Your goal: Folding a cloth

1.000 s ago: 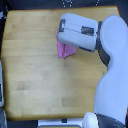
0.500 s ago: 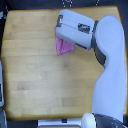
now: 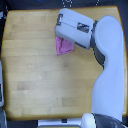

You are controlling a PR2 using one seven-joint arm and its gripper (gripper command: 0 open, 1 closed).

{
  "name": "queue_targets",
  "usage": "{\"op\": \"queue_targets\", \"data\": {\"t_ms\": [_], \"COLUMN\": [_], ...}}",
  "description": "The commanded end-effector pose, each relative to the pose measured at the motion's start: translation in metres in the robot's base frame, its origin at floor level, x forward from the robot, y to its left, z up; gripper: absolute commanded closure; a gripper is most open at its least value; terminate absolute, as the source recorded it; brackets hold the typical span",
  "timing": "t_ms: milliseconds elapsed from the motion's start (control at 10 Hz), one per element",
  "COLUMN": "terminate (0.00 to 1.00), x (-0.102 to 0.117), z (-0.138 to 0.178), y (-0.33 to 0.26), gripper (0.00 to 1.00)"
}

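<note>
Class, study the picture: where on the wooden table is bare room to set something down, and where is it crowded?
The table is bare across the exterior view's left half and along the near edge, from the cloth down to the front rim. It is crowded at the far right, where the arm covers the wood and overhangs the cloth's top edge.

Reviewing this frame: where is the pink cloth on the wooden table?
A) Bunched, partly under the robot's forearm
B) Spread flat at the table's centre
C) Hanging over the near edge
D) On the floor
A: the cloth lies bunched, its upper part hidden by the white arm.
</note>
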Motion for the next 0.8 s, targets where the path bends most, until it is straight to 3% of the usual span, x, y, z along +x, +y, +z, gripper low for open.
{"op": "queue_targets", "data": {"t_ms": [0, 700], "terminate": [0.00, 0.00], "x": [0.004, 0.003], "z": [0.005, 0.024], "y": [0.003, 0.001], "gripper": [0.00, 0.00]}}
